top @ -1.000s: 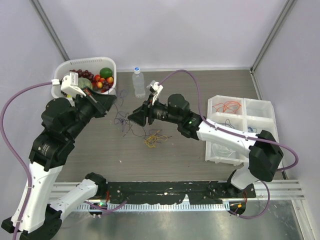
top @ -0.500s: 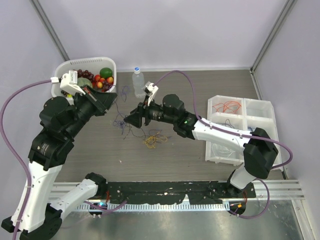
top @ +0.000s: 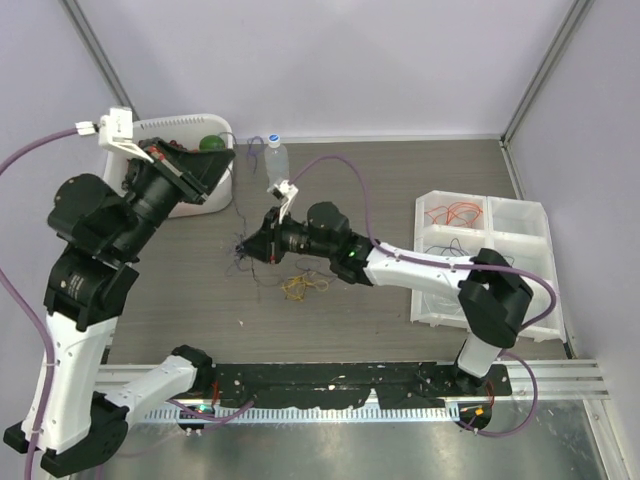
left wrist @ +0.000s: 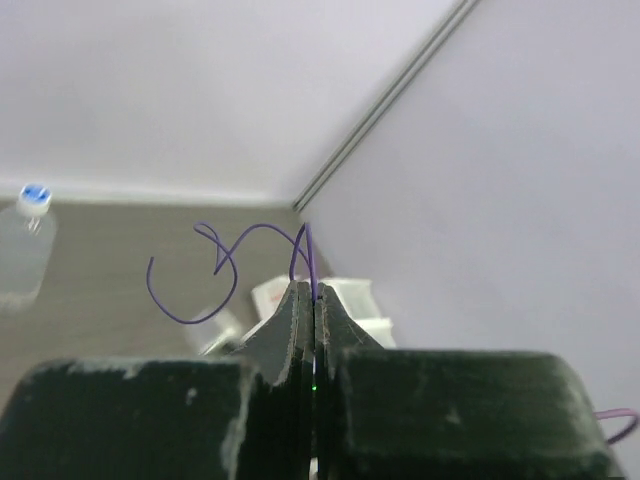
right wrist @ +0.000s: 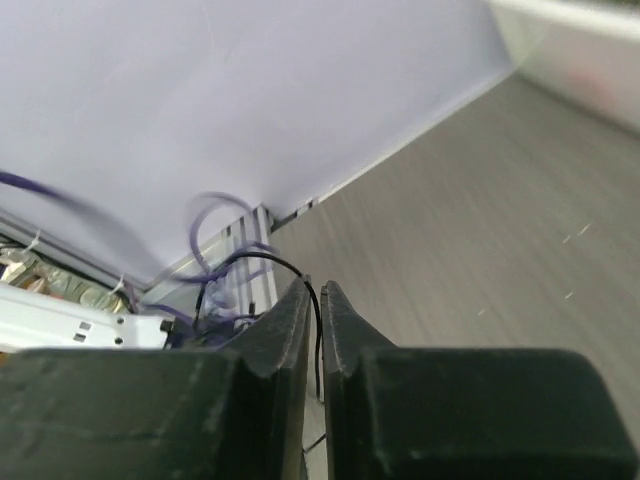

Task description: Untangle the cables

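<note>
My left gripper [top: 224,160] is raised by the basket and shut on a thin purple cable [top: 237,195] that hangs down to a small dark tangle [top: 243,255] in the air. In the left wrist view the jaws [left wrist: 306,291] are closed on this purple cable [left wrist: 215,262], which loops above the tips. My right gripper [top: 247,243] is well above the table at the tangle, shut on a thin black cable [right wrist: 262,260] that runs between its jaws [right wrist: 318,298]. A yellow and orange bundle of cables [top: 298,285] lies loose just right of the tangle.
A white fruit basket [top: 181,127] stands at the back left, partly hidden by my left arm. A water bottle [top: 276,160] stands beside it. A white compartment tray [top: 485,262] on the right holds red and blue wires.
My left gripper has risen up and back with the purple cable. My right gripper has moved left to the tangle.
</note>
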{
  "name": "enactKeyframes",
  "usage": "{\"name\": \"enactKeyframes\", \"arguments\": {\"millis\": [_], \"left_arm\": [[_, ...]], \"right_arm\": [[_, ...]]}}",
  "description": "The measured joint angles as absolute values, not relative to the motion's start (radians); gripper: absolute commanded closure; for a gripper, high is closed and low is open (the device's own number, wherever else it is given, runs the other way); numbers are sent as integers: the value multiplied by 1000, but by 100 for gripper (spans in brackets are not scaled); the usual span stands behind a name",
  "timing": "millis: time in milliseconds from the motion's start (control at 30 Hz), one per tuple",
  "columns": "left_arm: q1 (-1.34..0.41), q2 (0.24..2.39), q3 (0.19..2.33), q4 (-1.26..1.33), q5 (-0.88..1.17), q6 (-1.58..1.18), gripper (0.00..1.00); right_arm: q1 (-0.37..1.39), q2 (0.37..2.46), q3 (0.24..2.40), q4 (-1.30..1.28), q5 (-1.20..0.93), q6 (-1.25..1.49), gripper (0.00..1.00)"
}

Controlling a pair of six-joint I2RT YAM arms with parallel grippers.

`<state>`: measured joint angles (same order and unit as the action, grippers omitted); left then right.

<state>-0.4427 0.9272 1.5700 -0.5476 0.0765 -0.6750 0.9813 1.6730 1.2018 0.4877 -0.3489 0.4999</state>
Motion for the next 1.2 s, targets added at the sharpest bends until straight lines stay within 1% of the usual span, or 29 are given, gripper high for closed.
{"name": "enactKeyframes", "arguments": {"millis": [167, 200, 233, 400, 467, 667, 767, 800, 833, 867, 933, 967, 1000, 1033, 1067, 1133, 1200], "left_arm": [[-443, 955, 1703, -459, 121, -674, 100], [-443, 959, 1731, -445, 124, -673, 100], [-443, 963, 1755, -435, 124, -671, 100], [-443, 957, 1832, -404, 100, -652, 100], [-443, 955, 1853, -389, 91, -648, 100], [-443, 998, 1948, -383, 76, -641, 100], [-443, 1038, 2032, -385, 62, -625, 100], [-443, 1051, 2060, -383, 59, -619, 100], [-443, 1069, 2103, -386, 54, -615, 100], [-443, 1090, 2154, -387, 52, -610, 100], [-443, 1130, 2253, -380, 48, -595, 100], [-443, 1143, 2293, -374, 46, -591, 100], [-443, 1151, 2324, -368, 45, -588, 100], [-443, 1154, 2344, -362, 45, -585, 100], [-443, 1153, 2355, -353, 44, -582, 100], [-443, 1137, 2342, -332, 44, -576, 100], [-443, 1112, 2287, -317, 44, -574, 100]], "right_arm": [[1027, 1750, 1132, 505, -313, 543, 81], [1031, 1751, 1104, 496, -299, 548, 75], [1032, 1751, 1082, 487, -286, 549, 74], [1019, 1749, 1007, 442, -210, 550, 78], [1012, 1749, 995, 432, -185, 552, 76], [984, 1773, 982, 381, -97, 587, 77], [958, 1814, 953, 370, -70, 628, 68], [948, 1824, 939, 366, -64, 640, 67], [936, 1838, 920, 365, -59, 656, 63], [923, 1851, 901, 362, -55, 667, 61], [899, 1860, 876, 379, -62, 700, 54], [886, 1859, 875, 382, -56, 709, 53], [875, 1856, 875, 384, -60, 712, 48], [868, 1853, 875, 380, -56, 710, 46], [861, 1842, 875, 364, -48, 706, 41], [855, 1802, 877, 286, -9, 673, 33], [850, 1742, 881, 185, 33, 628, 30]]}}
